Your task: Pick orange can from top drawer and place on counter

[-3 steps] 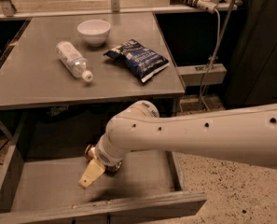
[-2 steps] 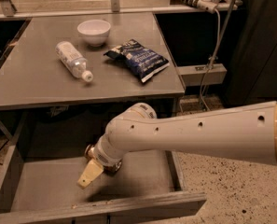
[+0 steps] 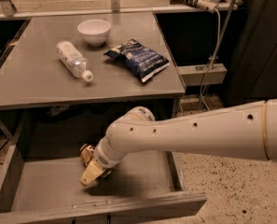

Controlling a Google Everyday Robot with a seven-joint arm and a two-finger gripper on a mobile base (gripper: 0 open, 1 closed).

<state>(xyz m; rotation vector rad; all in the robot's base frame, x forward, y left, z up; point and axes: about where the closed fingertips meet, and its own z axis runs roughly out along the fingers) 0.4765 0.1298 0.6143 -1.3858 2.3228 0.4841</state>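
The top drawer [image 3: 128, 203] stands pulled open below the counter [image 3: 35, 85]. My gripper [image 3: 91, 174] is down inside the drawer, left of its middle, pointing down and to the left just above the floor. The orange can [image 3: 86, 154], small and shiny gold-orange, lies on the drawer floor right against the gripper's upper left side and is mostly hidden behind it. I cannot tell whether the gripper holds the can. My white arm [image 3: 194, 134] reaches in from the right over the drawer's right wall.
On the counter lie a clear plastic bottle [image 3: 73, 60] on its side, a white bowl [image 3: 94, 31] and a blue snack bag [image 3: 138, 59]. A cable and white bracket [image 3: 208, 71] hang to the right of the counter. Speckled floor [image 3: 231, 190] lies right of the drawer.
The gripper and can stay in almost the same spot in the drawer. The arm has shifted only slightly.
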